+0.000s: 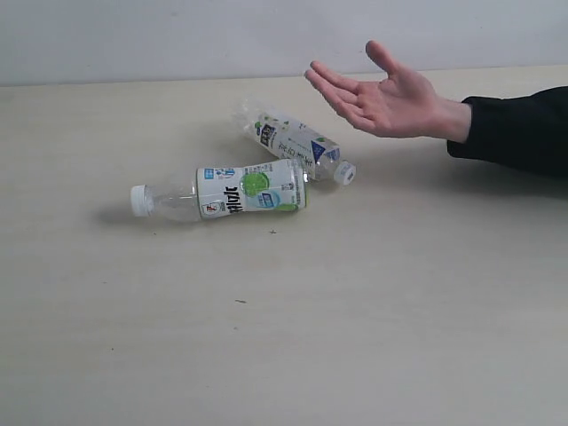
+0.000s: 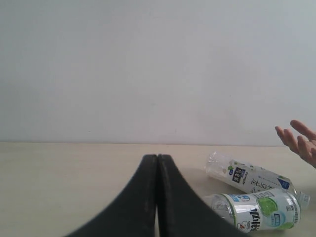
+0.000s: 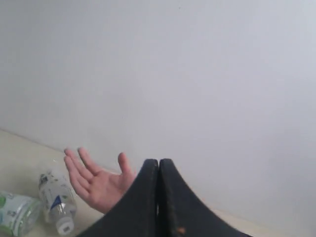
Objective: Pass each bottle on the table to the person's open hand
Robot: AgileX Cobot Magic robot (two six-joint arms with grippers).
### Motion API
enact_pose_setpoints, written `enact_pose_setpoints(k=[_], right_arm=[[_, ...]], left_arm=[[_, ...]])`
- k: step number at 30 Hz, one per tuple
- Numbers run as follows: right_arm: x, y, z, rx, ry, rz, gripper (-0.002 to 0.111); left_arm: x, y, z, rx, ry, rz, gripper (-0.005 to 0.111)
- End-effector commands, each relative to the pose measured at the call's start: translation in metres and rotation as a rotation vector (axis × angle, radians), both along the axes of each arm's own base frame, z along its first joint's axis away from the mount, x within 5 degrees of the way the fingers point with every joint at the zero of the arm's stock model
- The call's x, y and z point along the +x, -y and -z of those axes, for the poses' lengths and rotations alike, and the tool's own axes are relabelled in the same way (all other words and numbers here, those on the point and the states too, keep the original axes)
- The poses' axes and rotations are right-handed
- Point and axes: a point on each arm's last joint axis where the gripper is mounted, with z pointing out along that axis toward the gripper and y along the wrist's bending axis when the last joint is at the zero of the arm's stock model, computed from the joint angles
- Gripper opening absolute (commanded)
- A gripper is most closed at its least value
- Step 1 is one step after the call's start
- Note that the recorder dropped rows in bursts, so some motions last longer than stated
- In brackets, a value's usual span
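Two lie flat (print illegible): green-labelled bottle, blue-labelled bottle; left gripper, right gripper pressed together.

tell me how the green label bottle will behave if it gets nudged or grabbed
The green-label bottle looks empty, so it is probably very light and easily knocked away. It lies on its side on the table, so its round body would likely roll. The thin clear plastic may dent under a firm squeeze.

Front bottle on table, rear bottle just behind, person's open hand right
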Motion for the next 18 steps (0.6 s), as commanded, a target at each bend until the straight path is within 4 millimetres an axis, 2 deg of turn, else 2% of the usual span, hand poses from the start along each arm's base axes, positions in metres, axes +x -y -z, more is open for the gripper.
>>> enact_pose_setpoints(k=[1, 4, 11, 15, 18], right_arm=[[0.028, -0.002, -0.003, -0.046, -0.164, 0.064, 0.0], [0.053, -0.005, -0.009, -0.072, -0.363, 0.104, 0.0], [0.125, -0.023, -0.048, -0.139, -0.839, 0.143, 0.0], [0.171, -0.046, -0.054, -0.2, -1.063, 0.019, 0.0], [0.206, -0.067, -0.048, -0.196, -1.126, -0.114, 0.0]], left_arm=[[0.0, 0.0, 0.0, -0.003, 0.006, -0.004, 0.0], [0.0, 0.0, 0.0, -0.003, 0.006, -0.004, 0.0], [0.0, 0.0, 0.0, -0.003, 0.006, -0.002, 0.0], [0.0, 0.0, 0.0, -0.003, 0.006, -0.002, 0.0], [0.0, 0.0, 0.0, -0.003, 0.006, -0.002, 0.0]])
